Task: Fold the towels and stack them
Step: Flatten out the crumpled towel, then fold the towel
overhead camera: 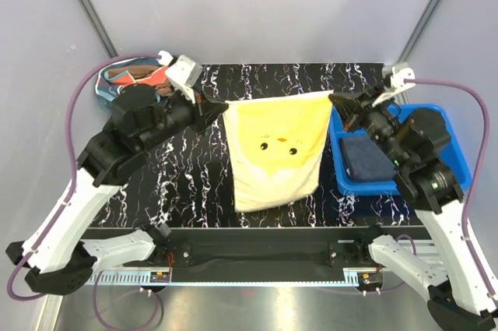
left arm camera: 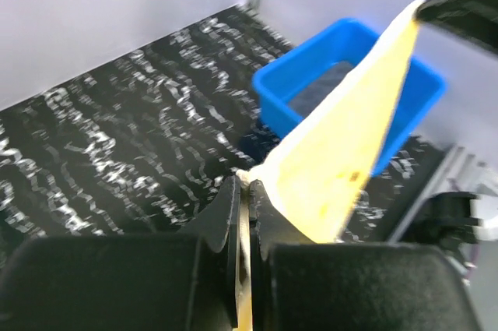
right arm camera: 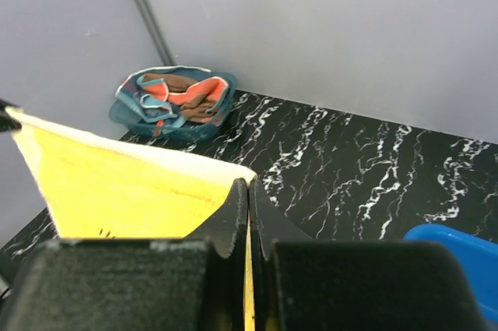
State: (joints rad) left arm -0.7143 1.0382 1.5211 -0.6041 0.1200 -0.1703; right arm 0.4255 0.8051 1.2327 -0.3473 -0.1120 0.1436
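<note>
A yellow towel (overhead camera: 276,152) with a small face print hangs spread between my two grippers above the black marbled table (overhead camera: 187,167). My left gripper (overhead camera: 220,107) is shut on its top left corner, and the cloth (left arm camera: 342,144) runs from those jaws (left arm camera: 249,183) toward the right arm. My right gripper (overhead camera: 334,100) is shut on the top right corner, with the yellow cloth (right arm camera: 117,191) stretching left of its tips (right arm camera: 249,184). A dark grey-blue towel (overhead camera: 369,156) lies folded in the blue bin (overhead camera: 459,148). More towels, orange-red and brown (right arm camera: 183,89), fill the teal basket (overhead camera: 109,86).
The blue bin (left arm camera: 280,101) stands at the table's right side under the right arm. The teal basket (right arm camera: 124,109) sits in the back left corner against the grey wall. A metal rail runs along the near table edge (overhead camera: 257,257).
</note>
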